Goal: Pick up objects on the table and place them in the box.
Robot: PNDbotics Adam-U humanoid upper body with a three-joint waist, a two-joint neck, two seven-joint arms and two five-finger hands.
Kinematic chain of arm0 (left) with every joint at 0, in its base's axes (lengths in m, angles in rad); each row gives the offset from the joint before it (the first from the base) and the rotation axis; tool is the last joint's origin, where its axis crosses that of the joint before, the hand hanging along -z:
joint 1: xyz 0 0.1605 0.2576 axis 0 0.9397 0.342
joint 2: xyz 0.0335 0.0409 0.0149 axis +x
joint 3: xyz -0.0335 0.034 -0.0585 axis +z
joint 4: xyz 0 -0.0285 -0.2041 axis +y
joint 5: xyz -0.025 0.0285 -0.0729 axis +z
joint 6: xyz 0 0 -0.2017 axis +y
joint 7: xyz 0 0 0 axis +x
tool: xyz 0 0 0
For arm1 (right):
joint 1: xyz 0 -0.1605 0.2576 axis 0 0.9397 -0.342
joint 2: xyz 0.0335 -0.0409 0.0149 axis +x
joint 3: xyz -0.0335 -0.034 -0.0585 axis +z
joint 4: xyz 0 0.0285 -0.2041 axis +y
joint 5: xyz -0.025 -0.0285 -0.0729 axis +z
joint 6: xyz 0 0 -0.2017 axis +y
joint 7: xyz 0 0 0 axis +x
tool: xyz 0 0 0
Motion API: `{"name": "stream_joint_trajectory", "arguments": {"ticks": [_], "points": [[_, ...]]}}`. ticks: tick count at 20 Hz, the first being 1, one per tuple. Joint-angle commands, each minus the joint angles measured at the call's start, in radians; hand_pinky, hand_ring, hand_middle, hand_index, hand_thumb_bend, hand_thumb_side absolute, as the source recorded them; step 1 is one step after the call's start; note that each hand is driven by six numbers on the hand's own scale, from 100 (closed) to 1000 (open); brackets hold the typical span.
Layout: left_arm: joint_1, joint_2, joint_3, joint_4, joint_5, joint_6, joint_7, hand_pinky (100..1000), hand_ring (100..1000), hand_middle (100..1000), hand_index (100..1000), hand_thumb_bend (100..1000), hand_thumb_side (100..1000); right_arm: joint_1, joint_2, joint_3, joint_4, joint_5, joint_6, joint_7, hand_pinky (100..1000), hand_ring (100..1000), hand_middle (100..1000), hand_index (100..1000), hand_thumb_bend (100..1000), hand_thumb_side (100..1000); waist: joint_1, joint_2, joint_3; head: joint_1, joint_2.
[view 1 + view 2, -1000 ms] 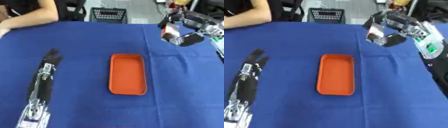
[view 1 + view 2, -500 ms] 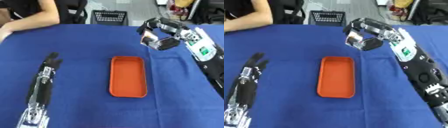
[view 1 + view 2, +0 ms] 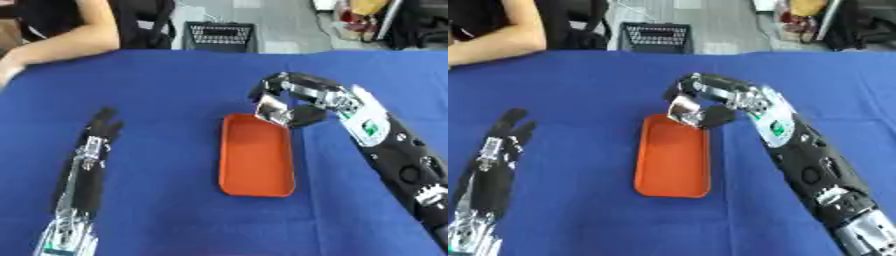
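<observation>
An orange rectangular box [image 3: 256,157] lies open in the middle of the blue table. My right hand [image 3: 302,98] hangs over the box's far right corner, fingers curled round a small pale, shiny object [image 3: 270,109] that sits just above the rim. My left hand [image 3: 94,142] is held above the cloth at the left, fingers straight and pointing away, holding nothing. The box's inside looks bare from here.
The blue cloth [image 3: 166,85] covers the whole table. A person's bare arm [image 3: 61,42] rests on the far left edge. A black wire basket [image 3: 219,36] stands on the floor beyond the far edge.
My right hand has swung in from the far right corner, down and leftward with the pale object, to above the box's far end. The left arm has stayed put.
</observation>
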Motion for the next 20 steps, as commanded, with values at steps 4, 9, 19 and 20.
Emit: {"name": "stream_joint_trajectory", "arguments": {"ticks": [4, 9, 19, 20], "points": [[-0.008, 0.001, -0.006, -0.009, 0.005, -0.003, -0.004, 1000, 925, 986, 998, 302, 1000, 0.021, 0.026, 0.001, 0.009, 0.043, -0.352, 0.352, 779, 884, 910, 977, 435, 950, 0.005, -0.009, 0.000, -0.009, -0.008], [-0.007, 0.002, -0.005, -0.009, 0.005, -0.003, -0.003, 1000, 926, 987, 998, 301, 1000, 0.028, 0.018, 0.002, 0.006, 0.034, -0.352, 0.352, 824, 925, 941, 984, 456, 985, 0.005, -0.009, -0.003, -0.006, -0.007], [-0.007, 0.004, -0.005, -0.010, 0.005, -0.003, -0.003, 1000, 929, 988, 999, 300, 1000, 0.029, 0.007, 0.009, -0.007, 0.029, -0.352, 0.352, 823, 921, 939, 985, 441, 978, 0.005, -0.010, -0.006, -0.006, -0.009], [-0.007, 0.004, -0.005, -0.010, 0.005, -0.003, -0.003, 1000, 929, 988, 999, 300, 1000, 0.029, 0.004, 0.008, -0.009, 0.027, -0.352, 0.352, 823, 919, 938, 985, 439, 978, 0.005, -0.011, -0.006, -0.006, -0.009]]}}
